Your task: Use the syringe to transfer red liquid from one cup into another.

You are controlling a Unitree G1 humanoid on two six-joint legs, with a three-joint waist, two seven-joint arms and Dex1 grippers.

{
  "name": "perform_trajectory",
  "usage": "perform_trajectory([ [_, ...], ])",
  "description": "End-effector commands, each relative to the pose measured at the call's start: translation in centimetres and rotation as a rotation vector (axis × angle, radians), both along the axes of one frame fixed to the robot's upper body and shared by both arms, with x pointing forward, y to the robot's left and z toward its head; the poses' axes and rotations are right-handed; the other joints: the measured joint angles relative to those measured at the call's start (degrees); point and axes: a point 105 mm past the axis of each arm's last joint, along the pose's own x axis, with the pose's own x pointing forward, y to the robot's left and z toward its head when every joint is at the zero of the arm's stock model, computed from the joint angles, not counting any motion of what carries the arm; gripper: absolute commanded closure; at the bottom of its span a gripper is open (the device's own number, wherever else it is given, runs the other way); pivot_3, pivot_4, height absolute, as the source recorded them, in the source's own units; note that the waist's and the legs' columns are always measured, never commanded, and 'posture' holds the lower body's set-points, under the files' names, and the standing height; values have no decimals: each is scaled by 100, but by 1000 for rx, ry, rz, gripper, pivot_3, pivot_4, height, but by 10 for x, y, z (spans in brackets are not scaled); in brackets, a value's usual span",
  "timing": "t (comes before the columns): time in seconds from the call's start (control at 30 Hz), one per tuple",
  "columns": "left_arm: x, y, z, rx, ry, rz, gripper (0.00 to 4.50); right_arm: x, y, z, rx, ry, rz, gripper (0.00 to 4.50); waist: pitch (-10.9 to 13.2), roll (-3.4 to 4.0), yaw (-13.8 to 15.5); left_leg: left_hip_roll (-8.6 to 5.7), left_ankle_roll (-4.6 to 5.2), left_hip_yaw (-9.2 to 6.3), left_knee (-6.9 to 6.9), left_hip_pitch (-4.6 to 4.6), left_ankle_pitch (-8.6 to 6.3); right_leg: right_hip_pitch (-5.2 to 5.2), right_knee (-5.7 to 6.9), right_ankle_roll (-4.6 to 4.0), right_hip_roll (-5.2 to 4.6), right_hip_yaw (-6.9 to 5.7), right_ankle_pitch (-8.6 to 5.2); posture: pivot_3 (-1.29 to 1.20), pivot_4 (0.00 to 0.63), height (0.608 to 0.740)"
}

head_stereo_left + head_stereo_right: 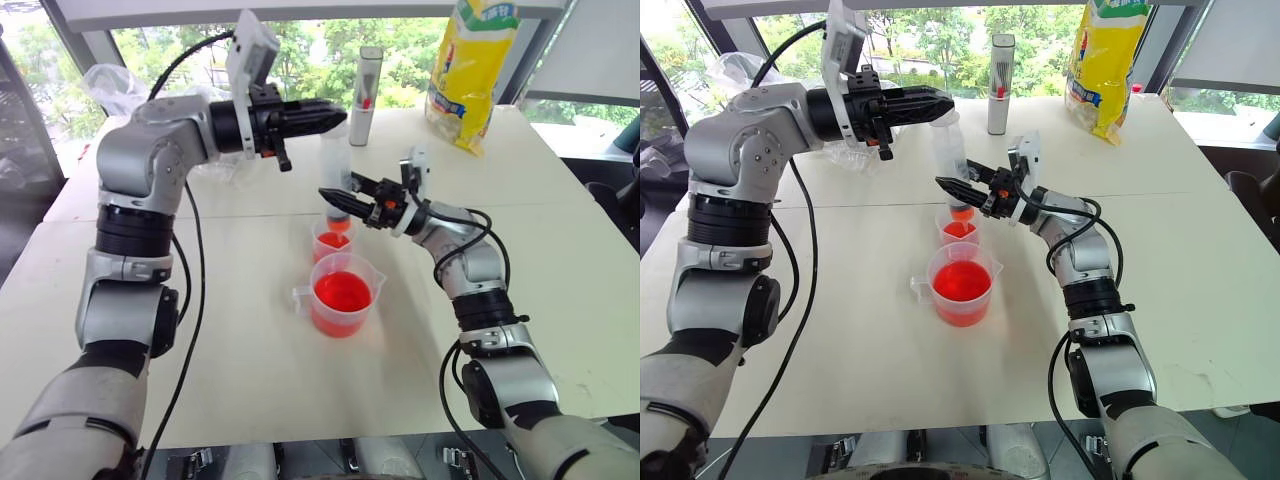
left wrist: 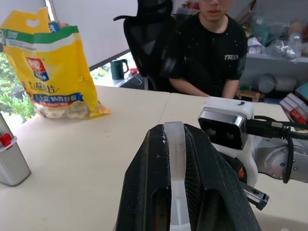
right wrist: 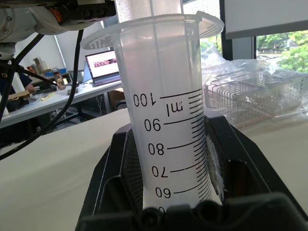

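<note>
The clear syringe stands upright over the small handleless cup, and its red-tinted tip is at the cup's mouth. My right gripper is shut on the middle of the barrel, where black graduation marks show. My left gripper points level from the left and is shut on the white plunger at the top of the syringe. The small cup holds a little red liquid. Just in front of it stands the larger handled beaker, about half full of red liquid.
A grey upright tube with a red mark and a yellow bag stand at the back of the white table. Crumpled clear plastic lies at the back left. A person sits beyond the table's right side.
</note>
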Motion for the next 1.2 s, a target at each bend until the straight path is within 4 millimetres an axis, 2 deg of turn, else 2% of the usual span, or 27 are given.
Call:
perform_trajectory([
  [0.03, -5, -5, -9, 29, 5, -25, 4469, -5, 3, 29, 32, -94, 24, 3108, 0, 0, 0, 0, 0, 0, 0, 0, 0, 0, 0, 0, 0, 0, 0, 0, 150, 740],
  [0.3, -6, -8, -27, 52, 41, -34, 4469, -6, 3, 39, 49, -113, 26, 3108, 0, 0, 2, 1, 0, 0, 1, 0, 0, 0, 0, 0, -2, 2, 0, 0, 150, 740],
  [0.67, -8, -9, -42, 65, 73, -41, 4469, -4, 2, 54, 71, -138, 19, 3108, 0, 0, 1, 0, 0, -1, 0, 1, 0, 1, 0, 0, -2, 3, 0, 0, 150, 740],
  [1.03, -9, -11, -54, 61, 107, -39, 4469, -5, -1, 65, 92, -146, 16, 3108, 0, 0, 0, 1, 0, -1, 0, 0, 0, 1, 0, 0, -3, 4, 0, 0, 150, 740],
  [1.2, -10, -10, -49, 53, 97, -39, 4469, -5, -1, 64, 85, -145, 18, 3108, 0, 0, 2, 1, 0, 0, 0, 0, 0, 1, 0, 0, -3, 4, 0, 0, 150, 740],
])
